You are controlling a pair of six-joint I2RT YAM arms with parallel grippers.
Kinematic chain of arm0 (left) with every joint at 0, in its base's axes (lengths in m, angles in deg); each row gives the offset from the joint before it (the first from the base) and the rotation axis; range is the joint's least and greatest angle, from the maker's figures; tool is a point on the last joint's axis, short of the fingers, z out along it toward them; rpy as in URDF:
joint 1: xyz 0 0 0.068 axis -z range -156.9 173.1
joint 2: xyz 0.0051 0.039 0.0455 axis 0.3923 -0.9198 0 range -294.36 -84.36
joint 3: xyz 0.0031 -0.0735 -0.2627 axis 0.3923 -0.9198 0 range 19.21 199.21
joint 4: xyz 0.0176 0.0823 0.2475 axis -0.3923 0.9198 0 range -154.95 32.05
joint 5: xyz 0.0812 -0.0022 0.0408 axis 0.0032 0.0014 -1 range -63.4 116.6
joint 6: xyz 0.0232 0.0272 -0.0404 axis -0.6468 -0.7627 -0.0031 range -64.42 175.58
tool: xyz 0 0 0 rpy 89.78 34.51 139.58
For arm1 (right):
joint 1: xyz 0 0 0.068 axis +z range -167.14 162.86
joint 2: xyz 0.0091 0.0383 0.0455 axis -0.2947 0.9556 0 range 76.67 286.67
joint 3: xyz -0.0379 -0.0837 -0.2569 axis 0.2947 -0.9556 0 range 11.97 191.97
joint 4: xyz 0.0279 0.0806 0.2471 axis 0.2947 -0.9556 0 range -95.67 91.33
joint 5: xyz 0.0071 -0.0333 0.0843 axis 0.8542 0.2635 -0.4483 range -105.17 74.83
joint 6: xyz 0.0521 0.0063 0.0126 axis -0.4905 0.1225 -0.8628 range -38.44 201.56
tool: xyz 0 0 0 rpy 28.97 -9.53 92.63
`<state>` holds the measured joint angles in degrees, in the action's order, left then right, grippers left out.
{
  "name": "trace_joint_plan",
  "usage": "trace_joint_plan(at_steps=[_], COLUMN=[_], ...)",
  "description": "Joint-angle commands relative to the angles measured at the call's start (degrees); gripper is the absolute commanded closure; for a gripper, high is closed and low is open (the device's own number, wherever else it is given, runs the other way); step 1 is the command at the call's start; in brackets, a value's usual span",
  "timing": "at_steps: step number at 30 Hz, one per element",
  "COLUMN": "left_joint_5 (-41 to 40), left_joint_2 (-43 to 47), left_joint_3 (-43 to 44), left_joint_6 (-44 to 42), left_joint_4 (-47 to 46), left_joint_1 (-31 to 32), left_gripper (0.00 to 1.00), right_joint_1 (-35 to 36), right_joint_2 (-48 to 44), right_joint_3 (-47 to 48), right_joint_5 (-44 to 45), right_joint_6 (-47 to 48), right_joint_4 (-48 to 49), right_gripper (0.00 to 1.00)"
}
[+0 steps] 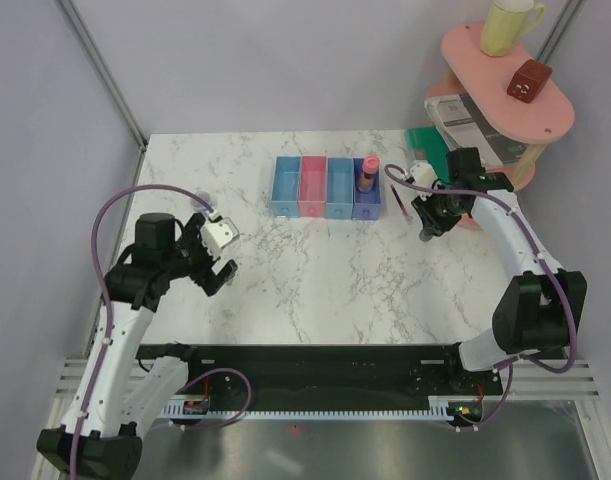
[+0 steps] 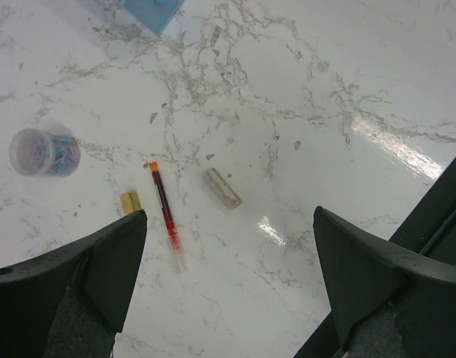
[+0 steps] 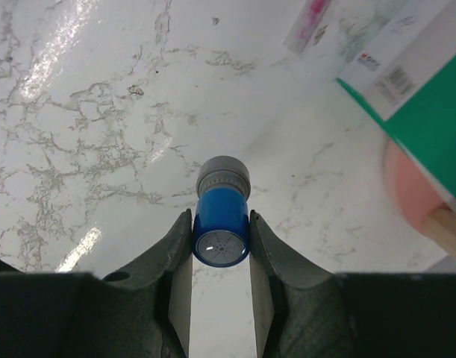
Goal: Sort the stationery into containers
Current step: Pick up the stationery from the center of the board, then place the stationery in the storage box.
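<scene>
R gripper (image 3: 221,224): clamped on the blue cylinder (image 3: 222,237), one finger each side of its blue body; grey cap end pokes out past the tips
Blue cylinder, where: right part of the table (image 1: 315,280), right of the bins, near the green mat (image 3: 429,112); can't tell if it's touching the marble
L gripper (image 2: 229,224): jaws spread wide, nothing between them, above the left part of the table
Under L gripper: thin red pen (image 2: 166,215) w/ grey-brown stick (image 2: 223,187) just beside it, apart, both lying flat
Also there: tan block (image 2: 130,201) just left of the pen; clip jar (image 2: 43,151) further left
Bins (image 1: 325,188): four joined in a row at the far-centre, blue, pink-red, light blue, purple-blue from left to right
Brown tube (image 1: 368,172): pink cap up, standing in the purple-blue bin at the right end
Dark red pen (image 1: 400,205): flat on the table just right of the row, btw the bins and R arm
Far right: pink shelf (image 1: 545,125) w/ yellow mug (image 1: 510,25) on top
</scene>
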<state>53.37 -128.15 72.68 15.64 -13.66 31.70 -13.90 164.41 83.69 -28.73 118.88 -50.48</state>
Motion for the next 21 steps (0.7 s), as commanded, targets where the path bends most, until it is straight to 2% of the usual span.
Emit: trace_joint_plan(at_steps=[1, 6, 10, 14, 21], left_joint_5=[-2.07, 5.83, 5.93, 5.58, 7.95], left_joint_2=[-5.24, -15.87, -22.47, -27.83, -39.69], left_joint_3=[-0.92, 3.37, 5.76, 7.08, 15.07], left_joint_6=[3.47, 3.56, 1.80, 0.57, -0.31], left_joint_4=[-9.26, -11.56, -13.92, -18.93, -21.75], left_joint_1=[-3.22, -13.95, -19.31, -20.81, -21.43], left_gripper=[0.00, 0.00, 0.00, 0.00, 0.00], right_joint_1=[2.63, 8.07, 12.39, 16.17, 22.41], right_joint_2=[-4.77, -3.55, 0.49, 8.46, 24.91], right_joint_3=[10.09, 21.76, 30.83, 39.53, 58.93], right_joint_5=[-2.26, -2.26, -0.94, 0.55, 3.63], right_joint_6=[1.44, -0.31, -2.42, -3.39, -3.40], right_joint_4=[-7.41, -11.29, -12.96, -12.70, -12.26], right_gripper=[0.88, 0.88, 0.88, 0.89, 0.89])
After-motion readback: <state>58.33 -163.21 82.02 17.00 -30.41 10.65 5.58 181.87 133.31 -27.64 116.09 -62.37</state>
